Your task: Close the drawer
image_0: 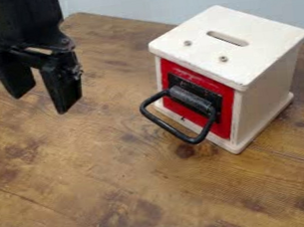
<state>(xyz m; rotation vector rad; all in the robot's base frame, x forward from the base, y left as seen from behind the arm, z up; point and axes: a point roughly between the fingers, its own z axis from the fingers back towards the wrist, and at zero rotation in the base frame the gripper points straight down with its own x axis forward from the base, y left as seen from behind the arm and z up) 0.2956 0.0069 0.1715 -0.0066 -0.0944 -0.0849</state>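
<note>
Well right of gripper [41, 87], drawer [194, 100] sits shut; nothing left to close. Jaws wide apart, empty.

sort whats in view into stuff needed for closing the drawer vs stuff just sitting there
Needed for the job:
- drawer, red-fronted, pushed fully in
- black handle on its front
- white box housing the drawer
- pincer, open, off to the left, apart from the box

Just there:
- wooden table; nothing else lies on it
</note>
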